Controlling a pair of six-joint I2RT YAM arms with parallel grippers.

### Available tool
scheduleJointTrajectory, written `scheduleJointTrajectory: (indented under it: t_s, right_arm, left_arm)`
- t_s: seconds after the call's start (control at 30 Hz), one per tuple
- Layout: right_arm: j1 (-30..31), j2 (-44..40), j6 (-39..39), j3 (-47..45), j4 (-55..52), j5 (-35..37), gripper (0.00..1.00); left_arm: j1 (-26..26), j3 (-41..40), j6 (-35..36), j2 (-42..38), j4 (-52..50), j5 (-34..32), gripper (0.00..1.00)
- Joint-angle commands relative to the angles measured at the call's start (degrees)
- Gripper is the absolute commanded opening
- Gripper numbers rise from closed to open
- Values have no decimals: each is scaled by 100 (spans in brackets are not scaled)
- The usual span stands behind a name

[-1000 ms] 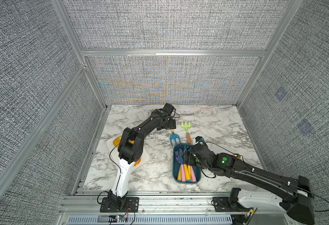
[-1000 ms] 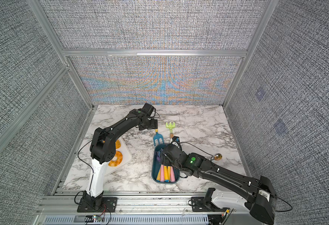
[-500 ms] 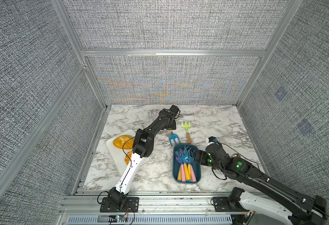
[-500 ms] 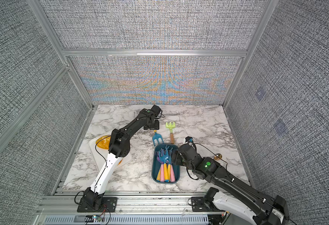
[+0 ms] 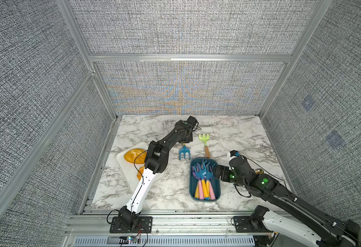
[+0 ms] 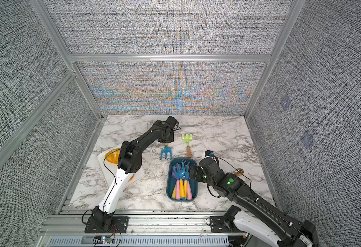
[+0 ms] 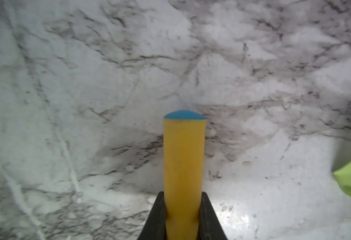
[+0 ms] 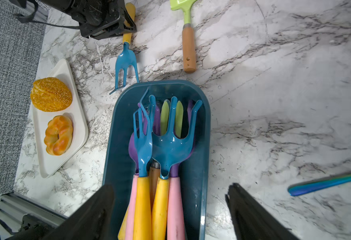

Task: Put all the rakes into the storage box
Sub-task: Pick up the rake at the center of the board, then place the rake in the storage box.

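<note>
**Blue rake gripped, not yet boxed**

Far left on the table (image 5: 239,132): a white tray (image 8: 49,164) with two buns (image 8: 51,94), no part of the job. Next along, pinched tight in the left tool (image 7: 182,209): the blue rake (image 8: 126,60), held by its yellow handle, prongs low at the marble just short of the storage box (image 5: 217,188). Grasp made, by the look of it; lift and carry into the box left to do. Just beside, flat and untouched: the green rake (image 5: 205,145), likewise outside the box. Inside the box: several stowed rakes (image 8: 170,145), handles toward the near edge. Over its right side, spread wide and empty: the right tool (image 8: 170,187).
</note>
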Motion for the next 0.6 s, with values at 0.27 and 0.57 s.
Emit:
scheduleJointTrajectory:
  t_s: [0.27, 0.57]
  right_arm:
    - [-971, 736, -1073, 1075, 664, -1738, 99]
    - [-1847, 1205, -1349, 1613, 1372, -3553, 96]
  left_arm:
    - [56, -3663, 1763, -3507, 2384, 1239, 0]
    - [-337, -6029, 2273, -5411, 4374, 3145, 0]
